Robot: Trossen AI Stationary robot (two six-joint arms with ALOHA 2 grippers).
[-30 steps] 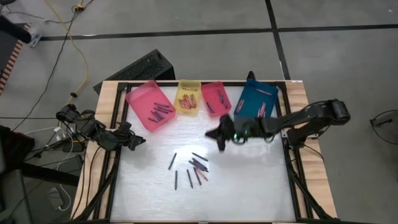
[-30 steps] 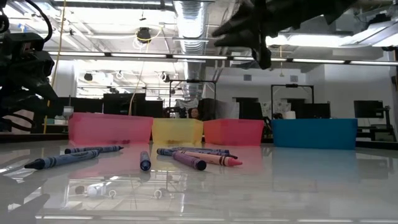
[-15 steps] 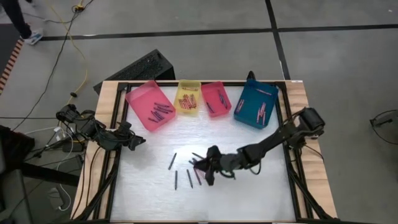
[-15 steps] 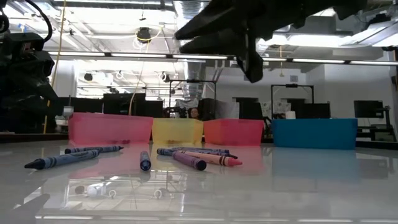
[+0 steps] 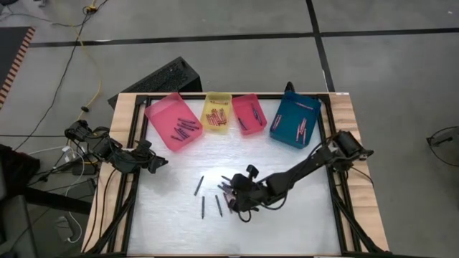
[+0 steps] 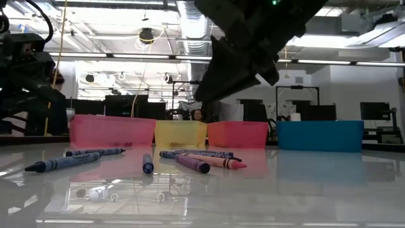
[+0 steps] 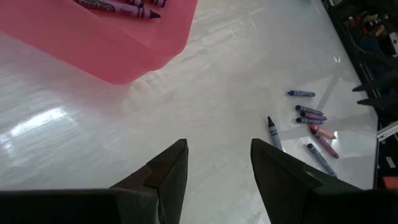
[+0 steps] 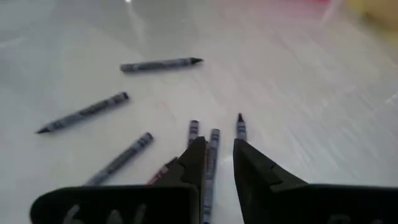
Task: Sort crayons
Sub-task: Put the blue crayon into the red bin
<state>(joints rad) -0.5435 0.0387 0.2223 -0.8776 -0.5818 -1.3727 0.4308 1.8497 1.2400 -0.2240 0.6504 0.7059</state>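
Several loose crayons (image 5: 224, 192) lie flat on the white table top near its middle; they also show in the low view (image 6: 201, 163) and the left wrist view (image 7: 310, 122). My right gripper (image 5: 235, 198) hovers above this cluster, tipped downward, fingers a little open (image 8: 217, 147). A dark crayon (image 8: 212, 140) lies on the table below the gap. Clear air shows between the gripper (image 6: 209, 88) and the crayons. My left gripper (image 5: 159, 163) waits open (image 7: 217, 155) at the table's left edge, holding nothing.
Four trays with crayons in them stand along the far edge: a large pink one (image 5: 172, 122), a yellow one (image 5: 216, 112), a small pink-red one (image 5: 248, 113) and a blue one (image 5: 295, 122). Single crayons (image 5: 199, 185) lie left of the cluster. A black frame (image 5: 133, 215) borders the table.
My right gripper has swung from beside the blue tray toward the table's near edge and left, sinking and tipping downward and rolling, and now hangs over the loose crayons. The crayons have not moved.
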